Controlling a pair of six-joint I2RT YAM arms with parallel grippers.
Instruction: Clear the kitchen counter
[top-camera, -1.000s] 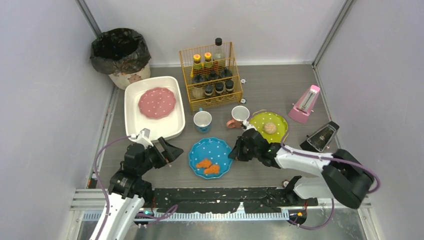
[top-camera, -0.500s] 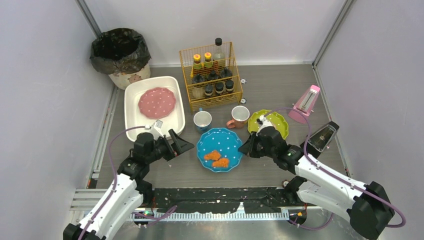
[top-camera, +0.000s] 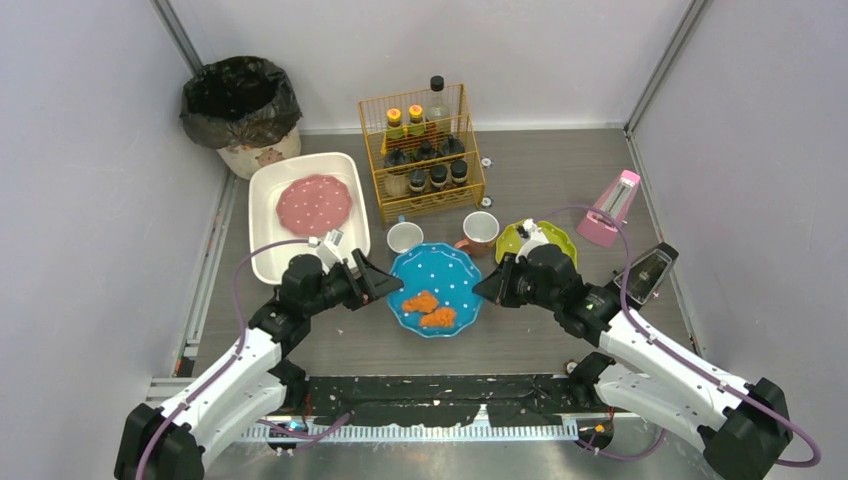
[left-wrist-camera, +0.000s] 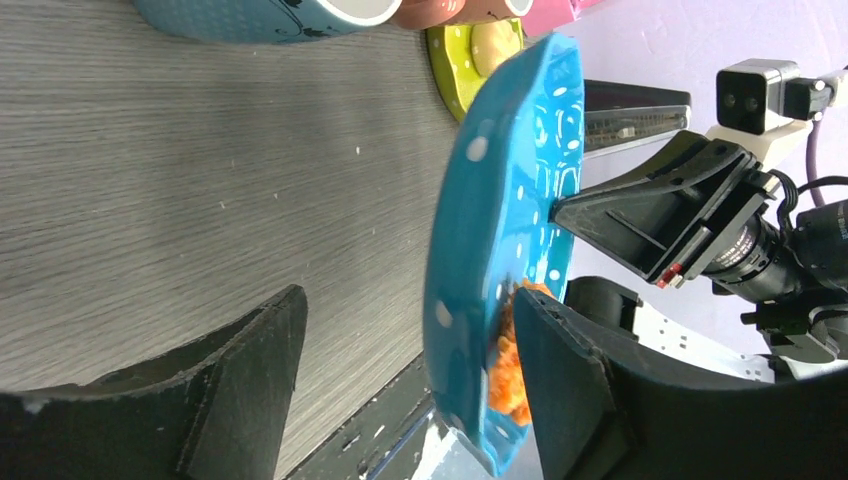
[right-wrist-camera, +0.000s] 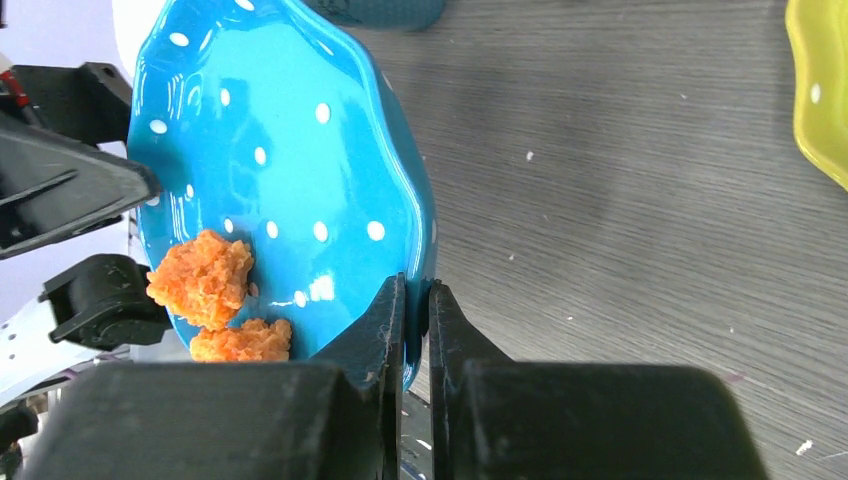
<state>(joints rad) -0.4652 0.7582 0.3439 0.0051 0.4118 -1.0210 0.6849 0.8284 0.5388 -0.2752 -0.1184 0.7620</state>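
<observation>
A blue white-dotted plate (top-camera: 435, 285) carries two orange food pieces (top-camera: 428, 308) and is held tilted above the grey wood-grain kitchen counter (top-camera: 540, 175). My right gripper (top-camera: 490, 285) is shut on the plate's right rim; the right wrist view shows both jaws pinching the plate (right-wrist-camera: 280, 170) at my right gripper (right-wrist-camera: 412, 300), with the food (right-wrist-camera: 205, 280) near the low edge. My left gripper (top-camera: 385, 283) is open, its jaws straddling the plate's left rim. In the left wrist view my left gripper (left-wrist-camera: 405, 320) has the plate (left-wrist-camera: 500, 250) between its spread jaws.
A white tub (top-camera: 270, 215) holds a pink plate (top-camera: 314, 205) at the left. A black-bagged bin (top-camera: 240, 100) and a wire rack of bottles (top-camera: 422, 150) stand behind. A blue mug (top-camera: 404, 238), pink mug (top-camera: 478, 230), green plate (top-camera: 550, 240), pink metronome (top-camera: 610, 208) and black metronome (top-camera: 645, 272) remain.
The right gripper has carried the blue plate a little farther from the near edge and tilted it. The left arm has reached right until its open jaws straddle the plate's left rim.
</observation>
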